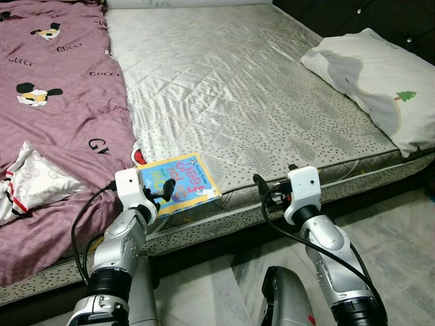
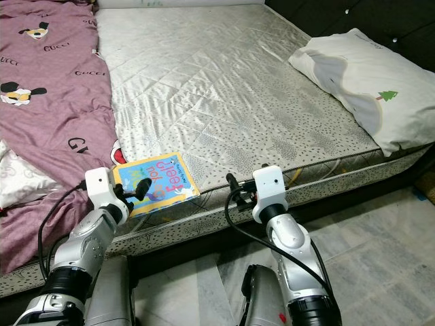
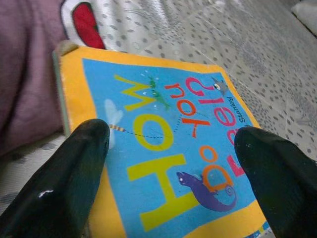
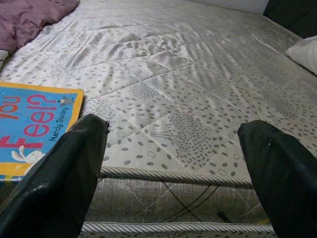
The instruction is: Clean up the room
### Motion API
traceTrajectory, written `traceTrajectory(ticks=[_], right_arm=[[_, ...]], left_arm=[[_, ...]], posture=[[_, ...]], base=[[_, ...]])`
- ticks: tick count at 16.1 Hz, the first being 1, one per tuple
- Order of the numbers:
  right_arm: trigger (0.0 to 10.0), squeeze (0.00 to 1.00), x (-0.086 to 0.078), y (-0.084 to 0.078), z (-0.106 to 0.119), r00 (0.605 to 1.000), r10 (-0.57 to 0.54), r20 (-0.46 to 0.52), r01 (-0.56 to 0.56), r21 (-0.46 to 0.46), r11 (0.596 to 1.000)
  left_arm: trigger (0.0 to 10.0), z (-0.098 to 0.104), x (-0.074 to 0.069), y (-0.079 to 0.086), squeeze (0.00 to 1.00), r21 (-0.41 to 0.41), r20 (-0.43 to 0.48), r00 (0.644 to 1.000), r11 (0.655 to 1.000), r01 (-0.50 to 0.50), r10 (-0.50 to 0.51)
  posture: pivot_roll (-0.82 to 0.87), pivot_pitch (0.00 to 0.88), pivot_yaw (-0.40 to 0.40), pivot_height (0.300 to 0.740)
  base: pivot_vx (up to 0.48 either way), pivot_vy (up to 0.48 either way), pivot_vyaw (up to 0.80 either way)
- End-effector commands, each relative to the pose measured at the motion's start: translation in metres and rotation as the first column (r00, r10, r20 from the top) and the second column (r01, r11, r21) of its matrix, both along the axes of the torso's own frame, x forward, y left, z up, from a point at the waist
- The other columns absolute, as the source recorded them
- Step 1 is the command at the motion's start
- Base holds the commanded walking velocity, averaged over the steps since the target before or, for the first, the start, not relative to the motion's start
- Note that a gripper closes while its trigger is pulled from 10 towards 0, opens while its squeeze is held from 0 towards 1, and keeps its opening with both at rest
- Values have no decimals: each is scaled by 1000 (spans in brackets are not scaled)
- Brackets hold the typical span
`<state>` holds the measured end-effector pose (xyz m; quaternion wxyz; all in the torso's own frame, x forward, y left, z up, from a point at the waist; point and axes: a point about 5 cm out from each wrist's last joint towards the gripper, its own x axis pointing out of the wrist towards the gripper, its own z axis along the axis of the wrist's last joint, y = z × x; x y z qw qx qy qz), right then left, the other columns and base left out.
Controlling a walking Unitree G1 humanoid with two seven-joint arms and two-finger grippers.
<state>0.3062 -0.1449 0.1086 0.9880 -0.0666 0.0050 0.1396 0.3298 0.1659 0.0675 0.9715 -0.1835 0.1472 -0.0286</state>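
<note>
Bedroom with a bare silver quilted mattress [image 1: 231, 88]; tidying appears barely begun, nothing yet lifted. At its near edge lies a flat blue-and-yellow children's board book [image 1: 180, 183], cover up, one corner worn, with the left gripper [image 3: 171, 171] poised over it, jaws apart, and the right gripper [image 4: 173, 163] just right, also apart and empty. Farther off, a crumpled purple printed blanket [image 1: 54, 88] left and a white pillow [image 1: 374, 75] far right remain unstraightened.

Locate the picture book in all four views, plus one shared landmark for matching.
Left eye view: picture book at the mattress's near edge, by the left gripper.
Right eye view: lower left of centre, same edge.
Left wrist view: close up between the open fingers.
Right wrist view: one corner at the frame's left edge.
Shared landmark: purple blanket beside the book.
</note>
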Motion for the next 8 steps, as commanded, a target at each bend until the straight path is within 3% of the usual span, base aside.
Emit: traceTrajectory(ticks=[1,4,8], right_arm=[[10000,0,-2,-8,1,1000,-24,-6,24,-1,1000],[10000,0,-13,5,0,991,120,-63,-117,42,992],[10000,0,-16,5,-4,988,131,-77,-130,26,991]], left_arm=[[10000,-3,-3,3,0,-43,-13,1000,999,-29,29],[10000,-23,-24,9,0,-100,-61,995,991,-88,82],[10000,-26,-28,18,0,-144,-76,989,980,-136,126]], posture=[[-54,104,-67,523],[-51,110,-74,523],[-44,114,-88,523]], base=[[0,0,0],[0,0,0],[0,0,0]])
